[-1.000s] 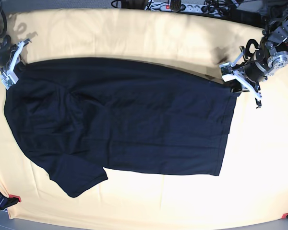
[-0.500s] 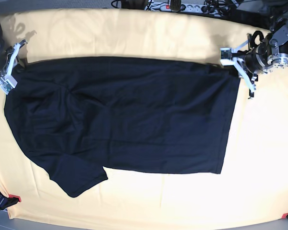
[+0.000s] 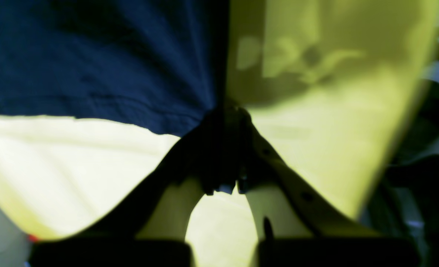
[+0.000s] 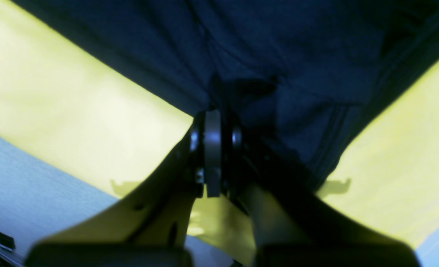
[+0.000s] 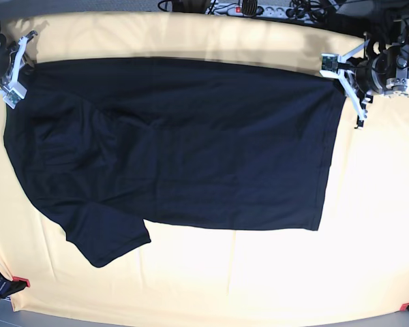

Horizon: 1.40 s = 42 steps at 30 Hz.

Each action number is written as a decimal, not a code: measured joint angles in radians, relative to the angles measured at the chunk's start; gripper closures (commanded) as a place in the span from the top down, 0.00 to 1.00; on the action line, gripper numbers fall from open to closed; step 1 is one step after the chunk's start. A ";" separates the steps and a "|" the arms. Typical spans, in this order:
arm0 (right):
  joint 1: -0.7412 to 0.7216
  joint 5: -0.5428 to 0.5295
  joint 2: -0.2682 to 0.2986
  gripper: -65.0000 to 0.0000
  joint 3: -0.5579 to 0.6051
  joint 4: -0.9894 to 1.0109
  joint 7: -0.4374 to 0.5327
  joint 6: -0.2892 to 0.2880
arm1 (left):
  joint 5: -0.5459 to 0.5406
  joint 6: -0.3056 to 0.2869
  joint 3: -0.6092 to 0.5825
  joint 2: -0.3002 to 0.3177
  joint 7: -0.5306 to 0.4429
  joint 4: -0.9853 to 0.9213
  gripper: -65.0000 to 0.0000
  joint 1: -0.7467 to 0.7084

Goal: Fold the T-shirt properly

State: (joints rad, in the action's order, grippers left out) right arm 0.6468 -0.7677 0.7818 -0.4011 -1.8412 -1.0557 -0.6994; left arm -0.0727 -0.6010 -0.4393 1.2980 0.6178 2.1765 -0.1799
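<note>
Moved: T-shirt (image 5: 170, 150) top edge now farther up, pulled taut.
Left gripper (image 5: 341, 76): clamped on hem corner.
Right gripper (image 5: 17, 68): apparently pinching shoulder corner.
Surroundings: cables (image 5: 259, 9) behind.
Surface: cream cloth (image 5: 225, 279).

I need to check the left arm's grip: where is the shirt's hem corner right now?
In the base view the T-shirt has its upper hem corner at the upper right, pinched in the left gripper, over the yellow cloth.
</note>
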 measured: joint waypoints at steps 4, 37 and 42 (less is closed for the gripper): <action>0.034 0.000 0.007 0.00 0.000 0.000 -0.005 0.000 | -0.112 -0.048 0.000 0.041 0.074 0.058 0.00 0.001; 0.165 -0.105 0.013 0.00 -0.002 -0.005 -0.233 0.002 | -0.643 -0.089 0.000 0.089 0.370 0.113 0.00 0.001; 0.165 -0.106 0.013 0.00 -0.002 -0.005 -0.236 0.002 | -0.646 -0.089 0.000 0.106 0.367 0.113 0.00 0.001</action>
State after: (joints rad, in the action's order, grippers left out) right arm 0.8116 -0.8738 0.7952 -0.4030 -1.8465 -1.2915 -0.6975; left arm -0.7189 -0.6903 -0.4393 1.4040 0.9844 2.2894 -0.1791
